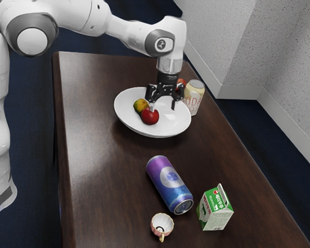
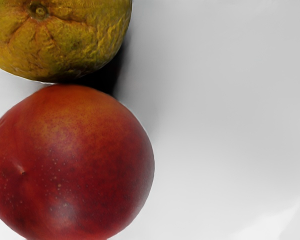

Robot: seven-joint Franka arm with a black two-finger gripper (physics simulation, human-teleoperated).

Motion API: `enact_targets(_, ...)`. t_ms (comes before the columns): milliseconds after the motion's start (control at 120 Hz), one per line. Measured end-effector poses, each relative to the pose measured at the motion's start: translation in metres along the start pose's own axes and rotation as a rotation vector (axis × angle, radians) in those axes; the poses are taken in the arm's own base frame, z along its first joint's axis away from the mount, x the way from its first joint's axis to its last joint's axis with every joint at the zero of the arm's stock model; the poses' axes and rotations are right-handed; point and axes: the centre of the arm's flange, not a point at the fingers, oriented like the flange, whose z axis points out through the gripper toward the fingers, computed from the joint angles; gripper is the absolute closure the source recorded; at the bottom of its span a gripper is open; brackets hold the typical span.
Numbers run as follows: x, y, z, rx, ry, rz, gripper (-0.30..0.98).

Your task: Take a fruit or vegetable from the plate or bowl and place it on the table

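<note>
Gripper point(image 1: 163, 107) hung upper centre of exterior view, jaws apart, empty; lowering off-centre risked knocking nectarine point(image 1: 150, 117) into wrinkled citrus point(image 1: 140, 106).

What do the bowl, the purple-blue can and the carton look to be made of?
Bowl: smooth, white, with a soft highlight inside; probably glazed ceramic, though plastic is possible.
Can: likely thin printed metal, going by the silvery rim and end.
Carton: seems to be printed paperboard, judging by its flat panels and pinched top ridge; I can't confirm any coating.
</note>
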Motion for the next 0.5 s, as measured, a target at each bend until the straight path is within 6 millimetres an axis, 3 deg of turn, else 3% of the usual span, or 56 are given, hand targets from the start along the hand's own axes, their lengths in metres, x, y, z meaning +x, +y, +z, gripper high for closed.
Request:
enact_targets(117, 0.012, -0.002, 0.003, 0.001, -0.003, -0.043, 0.0)
enact_targets(500, 0.012, -0.014, 0.009, 0.021, -0.004, -0.09, 0.0)
